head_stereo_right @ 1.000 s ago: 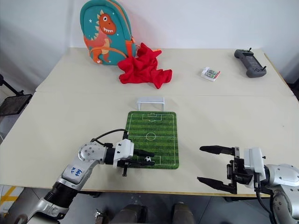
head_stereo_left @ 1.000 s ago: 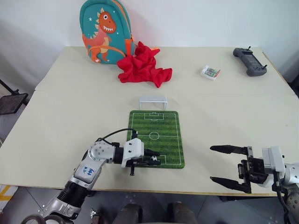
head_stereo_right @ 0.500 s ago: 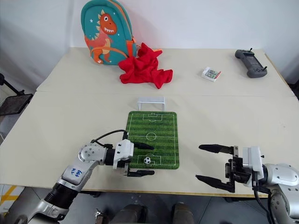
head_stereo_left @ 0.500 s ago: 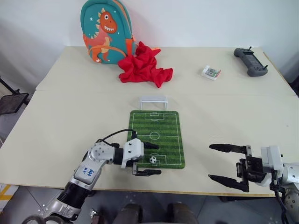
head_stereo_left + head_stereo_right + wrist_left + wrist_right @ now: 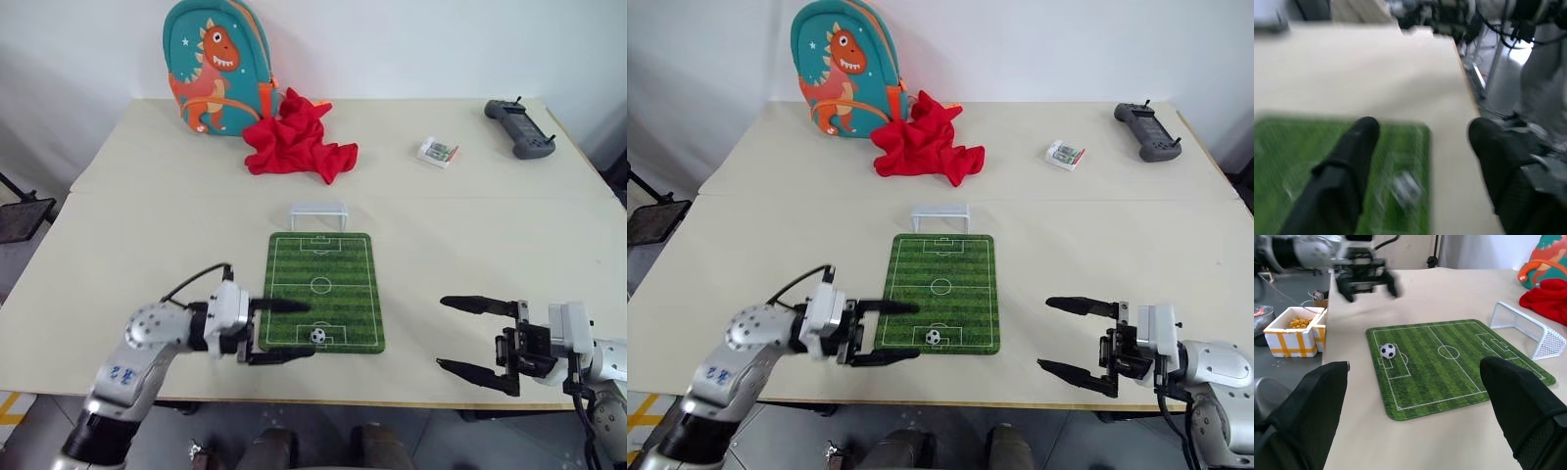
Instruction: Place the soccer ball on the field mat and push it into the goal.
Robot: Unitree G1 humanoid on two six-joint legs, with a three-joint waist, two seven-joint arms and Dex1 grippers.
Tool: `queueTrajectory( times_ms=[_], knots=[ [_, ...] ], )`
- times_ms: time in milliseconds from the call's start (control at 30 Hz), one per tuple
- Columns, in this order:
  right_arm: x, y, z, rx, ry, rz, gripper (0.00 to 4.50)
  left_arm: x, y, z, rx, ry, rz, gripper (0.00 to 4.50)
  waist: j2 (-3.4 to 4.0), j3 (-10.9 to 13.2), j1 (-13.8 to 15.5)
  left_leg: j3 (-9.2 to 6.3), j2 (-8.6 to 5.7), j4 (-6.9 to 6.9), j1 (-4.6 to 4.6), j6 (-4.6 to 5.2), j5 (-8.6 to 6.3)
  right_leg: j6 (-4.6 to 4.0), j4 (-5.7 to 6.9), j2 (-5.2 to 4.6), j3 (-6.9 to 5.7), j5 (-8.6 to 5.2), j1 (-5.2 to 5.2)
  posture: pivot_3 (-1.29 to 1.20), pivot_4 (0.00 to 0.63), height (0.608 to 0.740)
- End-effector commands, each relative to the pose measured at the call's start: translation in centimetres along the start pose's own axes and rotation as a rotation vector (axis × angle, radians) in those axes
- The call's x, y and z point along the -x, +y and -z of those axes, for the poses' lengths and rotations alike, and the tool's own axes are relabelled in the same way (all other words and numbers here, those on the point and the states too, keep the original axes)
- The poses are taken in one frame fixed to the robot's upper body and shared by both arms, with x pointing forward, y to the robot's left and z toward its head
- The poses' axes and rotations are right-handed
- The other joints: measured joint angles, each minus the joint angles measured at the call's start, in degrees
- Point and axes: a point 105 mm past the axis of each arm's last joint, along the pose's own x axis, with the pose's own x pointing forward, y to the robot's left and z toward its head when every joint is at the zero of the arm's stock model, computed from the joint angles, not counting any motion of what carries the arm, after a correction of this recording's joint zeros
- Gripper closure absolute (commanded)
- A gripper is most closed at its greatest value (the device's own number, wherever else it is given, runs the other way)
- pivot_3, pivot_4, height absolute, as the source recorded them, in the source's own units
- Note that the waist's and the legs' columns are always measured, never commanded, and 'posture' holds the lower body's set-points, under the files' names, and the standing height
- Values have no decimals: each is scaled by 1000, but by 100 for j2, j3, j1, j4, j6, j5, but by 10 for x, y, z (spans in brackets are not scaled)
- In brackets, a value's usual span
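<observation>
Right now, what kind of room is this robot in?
Probably a robot test room set up for play: a plain table with a toy field mat, a dinosaur backpack and a remote controller.

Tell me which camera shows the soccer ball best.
The right wrist view: the ball is sharp and unobstructed on the mat, in the penalty area farthest from the goal. Both eye views show it tiny; the left wrist view shows a blur.

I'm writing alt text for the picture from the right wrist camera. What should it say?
A tiny soccer ball sits on a green field mat near its end farthest from the white goal, which stands just off the mat's other end. The left gripper hovers open beyond the ball; a red cloth lies behind the goal.
</observation>
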Motion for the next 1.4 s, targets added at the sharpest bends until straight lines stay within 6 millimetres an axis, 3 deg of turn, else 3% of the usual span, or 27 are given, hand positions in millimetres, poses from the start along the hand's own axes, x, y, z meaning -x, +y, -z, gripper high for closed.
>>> queueTrajectory(
  times_ms=[33,233,267,800,967,1100,1200,1400],
  knots=[
    [8,-6,-2,67,5,11,0,-9,-25,0,37,-3,77,2454,-2,1,23,-3,0,1,-2,0,0,0,-4,-1,-2,0,2,0,150,740],
    [13,-6,3,74,28,2,0,-32,-32,26,86,52,58,4341,-1,1,31,-11,-3,1,6,4,-1,0,-31,-2,-7,0,25,0,150,740],
    [13,-5,4,68,34,-3,0,-34,-31,28,86,50,55,4478,0,1,18,-11,-3,1,7,5,-1,0,-31,-2,-7,0,25,0,150,740],
    [15,7,10,10,58,5,0,-46,2,36,44,50,-37,4478,3,-1,14,-11,-3,0,8,5,-1,0,-28,-1,-10,0,25,0,150,740],
    [9,6,8,20,35,22,0,-51,30,40,-15,75,-102,4478,3,-1,25,-11,-5,4,8,4,-1,0,-27,0,-10,0,25,0,150,740],
    [2,-2,2,30,-13,94,0,-59,73,22,-93,16,-240,4478,1,0,34,-11,-14,9,5,7,1,3,-25,-3,-11,2,25,0,150,740],
    [1,-9,0,21,-56,178,0,-57,91,3,-157,-57,-298,4478,-3,2,26,-11,-15,10,2,7,1,7,-13,-4,-11,3,15,0,150,740],
    [-2,-18,-2,9,-103,282,0,-30,88,-12,-168,-118,-296,4478,-3,1,-27,-4,-17,0,1,3,1,7,17,9,-12,3,-22,0,150,740]
  ],
)
